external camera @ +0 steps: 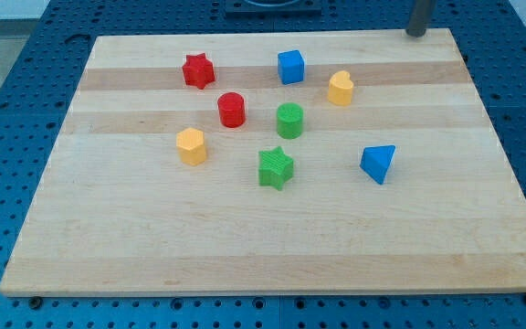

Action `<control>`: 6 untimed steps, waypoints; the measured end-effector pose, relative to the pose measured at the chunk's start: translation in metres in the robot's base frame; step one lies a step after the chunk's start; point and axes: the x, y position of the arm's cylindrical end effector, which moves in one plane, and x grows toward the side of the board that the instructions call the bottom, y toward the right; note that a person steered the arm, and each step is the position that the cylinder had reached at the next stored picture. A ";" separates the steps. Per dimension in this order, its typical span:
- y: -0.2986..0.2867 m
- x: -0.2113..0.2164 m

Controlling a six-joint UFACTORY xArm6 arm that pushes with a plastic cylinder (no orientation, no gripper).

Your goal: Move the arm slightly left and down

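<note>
Tip (415,34) of the rod, the thing this task moves, sits at the top edge of the board (245,247), above and to the view's right of the yellow heart (340,88), well apart from it. There is no hand or jaw on this rig, only the bare rod, so nothing is spread, pressed or pinched; the tip touches no block.

Taking the yellow heart as the landmark: the blue cube (291,67) lies to its left and a little higher, the green cylinder (289,120) below and left, the blue pyramid (378,164) below and slightly right. The red star (198,70), red cylinder (232,109), yellow hexagon (191,145) and green star (276,168) all lie farther to its left.

As I judge it, the main risk is overshoot. A path left and down from the tip points roughly toward the yellow heart, so a move longer than "slightly" would likely strike it and shove it toward the green cylinder. A drift more leftward than downward would run along the board's top edge toward the blue cube instead. A short move looks safe, since bare wood lies between the tip and the heart.
</note>
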 end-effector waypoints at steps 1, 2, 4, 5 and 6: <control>-0.010 0.000; -0.022 0.000; -0.058 0.000; -0.072 0.000; -0.088 0.000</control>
